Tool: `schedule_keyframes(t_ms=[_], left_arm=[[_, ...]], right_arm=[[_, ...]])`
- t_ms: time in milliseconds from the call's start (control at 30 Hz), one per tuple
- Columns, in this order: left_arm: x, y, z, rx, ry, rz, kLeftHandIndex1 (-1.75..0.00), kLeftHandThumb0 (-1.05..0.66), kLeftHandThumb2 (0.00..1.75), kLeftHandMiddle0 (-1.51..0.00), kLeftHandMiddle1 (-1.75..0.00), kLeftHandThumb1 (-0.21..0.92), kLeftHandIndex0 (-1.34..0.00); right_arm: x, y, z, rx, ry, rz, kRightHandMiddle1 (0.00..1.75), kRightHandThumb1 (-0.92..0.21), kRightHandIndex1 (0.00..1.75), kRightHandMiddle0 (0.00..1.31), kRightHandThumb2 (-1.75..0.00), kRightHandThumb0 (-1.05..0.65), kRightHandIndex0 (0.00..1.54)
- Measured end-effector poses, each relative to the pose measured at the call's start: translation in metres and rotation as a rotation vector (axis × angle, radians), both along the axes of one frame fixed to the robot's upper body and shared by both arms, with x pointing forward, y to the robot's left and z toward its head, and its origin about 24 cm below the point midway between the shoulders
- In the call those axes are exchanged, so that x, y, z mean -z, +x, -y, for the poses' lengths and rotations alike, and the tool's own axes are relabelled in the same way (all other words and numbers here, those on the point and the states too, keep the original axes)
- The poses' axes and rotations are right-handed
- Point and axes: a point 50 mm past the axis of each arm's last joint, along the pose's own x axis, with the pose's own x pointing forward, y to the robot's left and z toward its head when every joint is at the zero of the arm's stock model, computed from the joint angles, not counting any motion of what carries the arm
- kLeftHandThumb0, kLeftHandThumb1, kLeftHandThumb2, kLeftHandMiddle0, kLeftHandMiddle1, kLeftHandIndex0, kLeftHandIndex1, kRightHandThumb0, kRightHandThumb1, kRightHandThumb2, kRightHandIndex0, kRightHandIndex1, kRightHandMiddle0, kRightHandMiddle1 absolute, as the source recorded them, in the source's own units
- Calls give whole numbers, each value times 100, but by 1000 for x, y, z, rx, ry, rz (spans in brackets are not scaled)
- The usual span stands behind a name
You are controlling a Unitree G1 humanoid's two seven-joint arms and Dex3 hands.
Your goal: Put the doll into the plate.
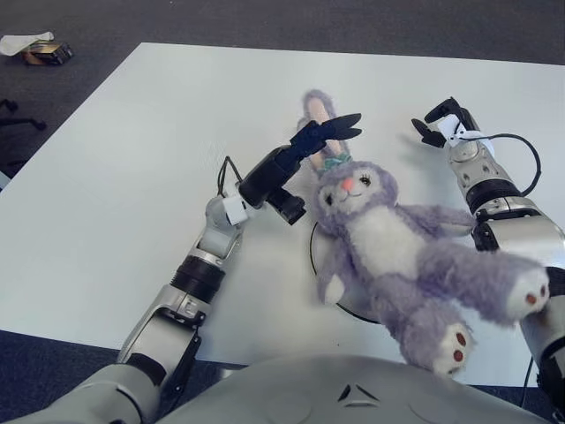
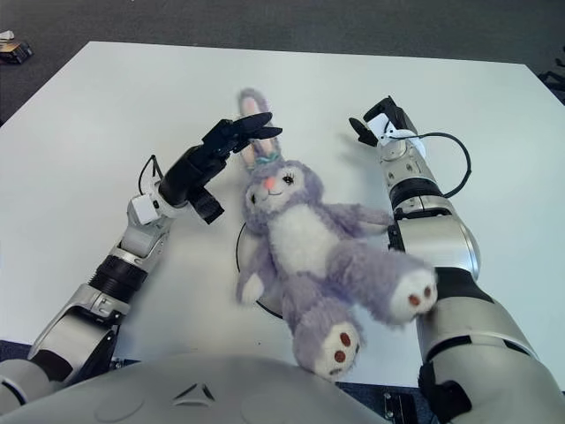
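**Doll lying over the plate, left hand at its ears**

White table (image 1: 132,159) on dark carpet, robot leaning over it. Purple rabbit doll (image 1: 388,252) lies face up across the plate (image 1: 316,265), belly and head over it, legs hanging toward the robot past the near rim. Only slivers of the plate's dark rim show at the doll's left side, just below the left hand.

Step, as I judge it: placement nearly finished, the release phase. Doll looks down on the plate rather than lifted, but contact under it is hidden.

Left hand (image 1: 305,155): arm reaches forward from lower left, wrist raised, fingers (image 1: 340,128) spread wide and pointing mostly right. They lie against or just beside the doll's ears (image 1: 316,110); cannot tell if one ear is pinched, and it reads as open, gripping nothing. Doll's head sits just right of and below this hand.

Right hand (image 1: 446,124): up and right of the doll, well apart from its head, forearm running back beside the doll's outstretched arm. Fingers part-spread, holding nothing.

Next move calls for: pulling the left hand clear of the ears without dragging the head off the plate. Soft toy, overhanging legs could tip it toward the robot, so possibly nudge the body further in.

Small box (image 1: 48,51) on the carpet, far left beyond the left hand.
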Motion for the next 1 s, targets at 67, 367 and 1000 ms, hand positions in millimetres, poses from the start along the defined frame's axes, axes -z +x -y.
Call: schedule_keyframes(t_ms=[67, 367, 1000], left_arm=[[0, 3, 1, 17, -20, -46, -29, -89, 108, -1, -40, 92, 0], [-7, 15, -14, 45, -48, -195, -20, -91, 104, 0, -31, 92, 0], [-28, 10, -42, -31, -249, -303, -52, -82, 77, -10, -37, 92, 0]], right_arm=[[0, 0, 0, -2, 2, 3, 175, -80, 175, 16, -73, -1, 18], [0, 0, 0, -19, -9, 1, 175, -86, 175, 13, -65, -1, 14], [-1, -3, 11, -14, -48, -30, 175, -92, 175, 9, -57, -1, 11]])
